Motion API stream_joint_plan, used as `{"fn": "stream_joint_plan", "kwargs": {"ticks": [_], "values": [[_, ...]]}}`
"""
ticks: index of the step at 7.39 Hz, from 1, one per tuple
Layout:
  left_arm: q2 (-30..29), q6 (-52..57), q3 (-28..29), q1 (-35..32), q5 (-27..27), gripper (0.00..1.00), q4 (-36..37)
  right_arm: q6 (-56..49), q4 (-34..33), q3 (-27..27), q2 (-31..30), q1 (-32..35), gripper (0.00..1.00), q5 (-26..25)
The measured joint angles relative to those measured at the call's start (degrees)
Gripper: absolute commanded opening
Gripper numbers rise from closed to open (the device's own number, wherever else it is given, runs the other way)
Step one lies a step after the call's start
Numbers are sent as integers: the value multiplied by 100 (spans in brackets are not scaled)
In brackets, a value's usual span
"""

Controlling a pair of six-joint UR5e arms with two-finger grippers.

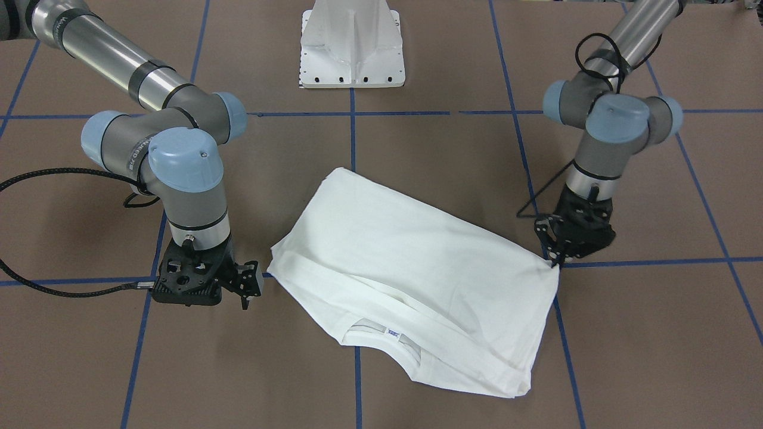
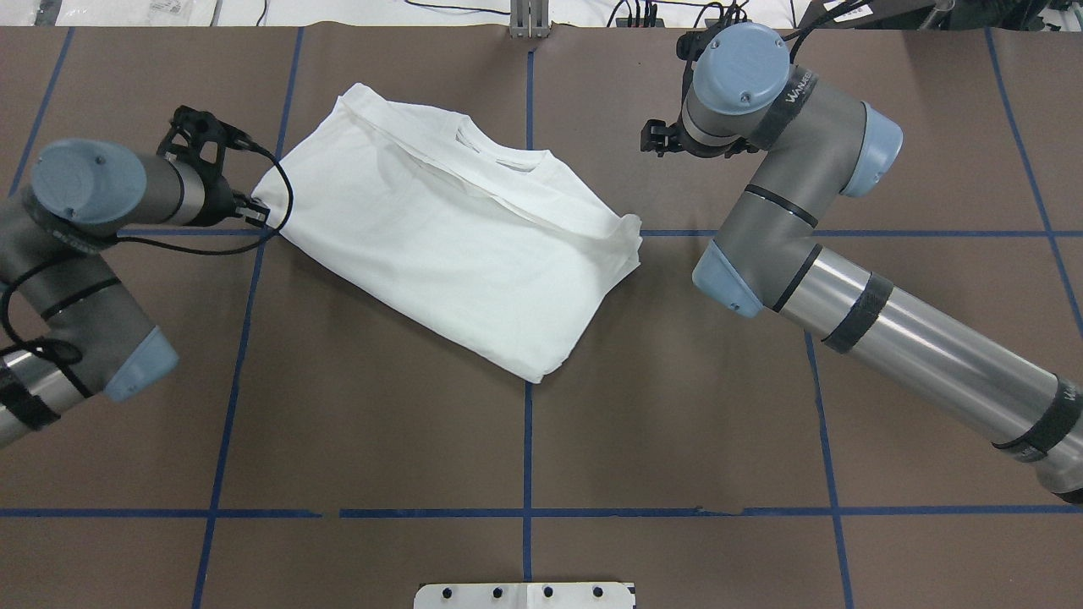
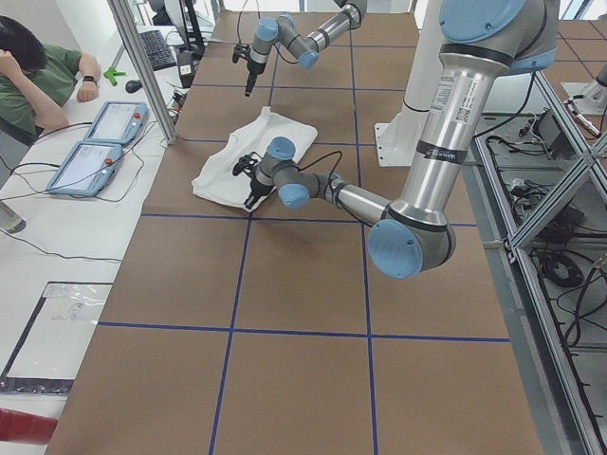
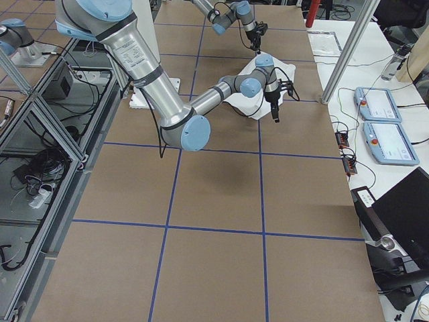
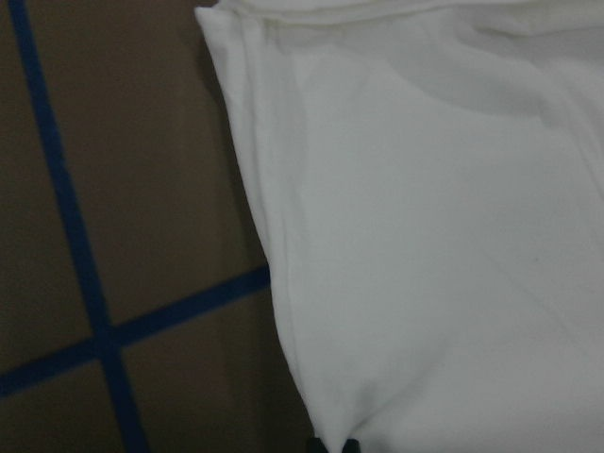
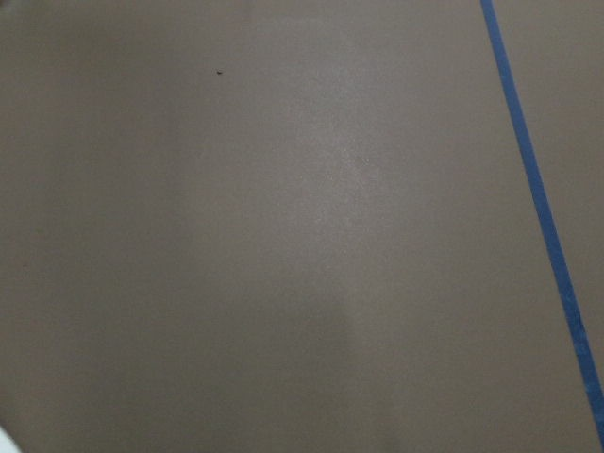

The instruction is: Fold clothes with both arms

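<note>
brown surface [image 1: 453, 155] with a blue tape grid carries the part-folded white shirt [image 1: 405, 256] at mid-frame. left tool [image 1: 557, 260] looks nipped tight on its right-hand corner. right tool [image 1: 246, 286] hangs empty just left of the shirt; how wide, i cannot tell. the next fold likely needs it gripping an edge too.

brown counter [image 2: 381, 423] marked into big squares by blue tape lines [image 2: 526, 474]. one white shirt [image 2: 448, 228] lies flat on it, folded into a rough rectangle and set at a diagonal, covering a crossing of the tape lines. its collar [image 1: 387, 336] with a small label is on the operators' side. a white pedestal base [image 1: 353, 53] stands on the counter at the robot's side, well apart from the shirt.
</note>
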Motion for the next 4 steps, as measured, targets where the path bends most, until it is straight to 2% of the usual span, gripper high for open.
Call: {"fn": "stream_joint_plan", "kwargs": {"ticks": [2, 3, 4], "values": [[-1281, 249, 2020, -419, 428, 0, -534, 16, 22, 0, 23, -19, 100, -6], [-1853, 241, 2788, -471, 603, 49, -746, 23, 28, 0, 37, -26, 100, -8], [-2164, 207, 3156, -494, 668, 99, -893, 68, 51, -1, 55, -51, 100, -13]]}}
